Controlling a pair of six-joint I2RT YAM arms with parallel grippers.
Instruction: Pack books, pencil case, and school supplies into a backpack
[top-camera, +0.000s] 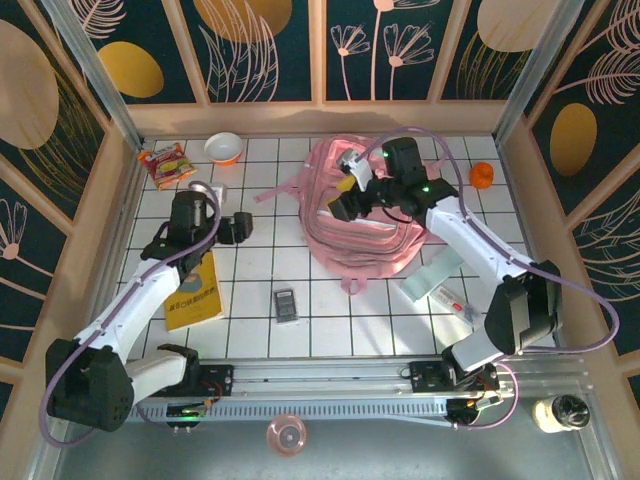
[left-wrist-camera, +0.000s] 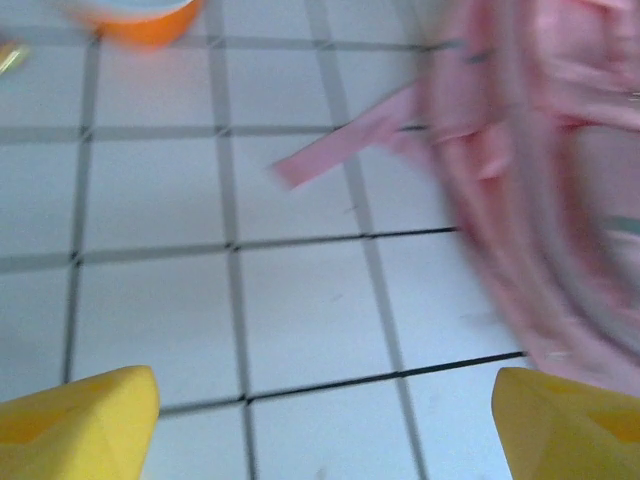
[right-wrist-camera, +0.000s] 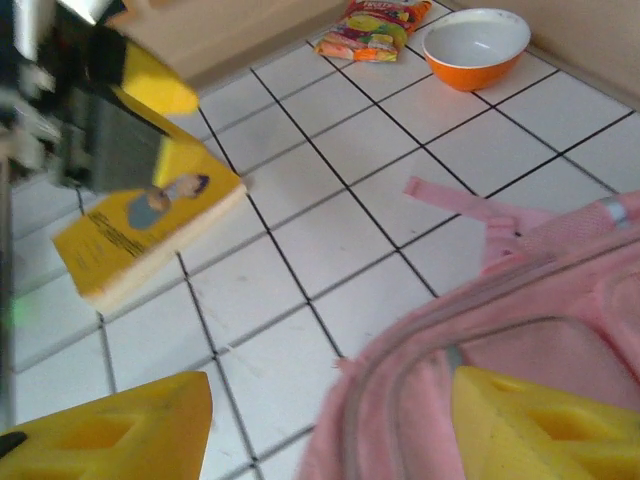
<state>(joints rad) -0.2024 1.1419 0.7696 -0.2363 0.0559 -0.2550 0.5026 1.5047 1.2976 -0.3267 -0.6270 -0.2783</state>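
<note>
**Nothing packed yet**

Nearest: dark grey rectangular calculator (top-camera: 286, 304), thin mustard-yellow book (top-camera: 195, 290) and soft mint-green pencil case (top-camera: 440, 280) lie on the white tiled counter (top-camera: 340, 335), all outside. Left claw (top-camera: 243, 228) wide, empty, near book. Farther: right claw (top-camera: 345, 197) spread over large pink fabric backpack (top-camera: 365, 235).

End effector (right-wrist-camera: 330, 405) fingers spread over pink backpack (right-wrist-camera: 540, 290) edge, yellow book (right-wrist-camera: 140, 235) on tiles (right-wrist-camera: 330, 200), orange bowl (right-wrist-camera: 478, 45), snack packet (right-wrist-camera: 372, 28) beyond

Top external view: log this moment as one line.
left gripper open over table | right gripper open over backpack | book, calculator, pencil case outside backpack
</note>
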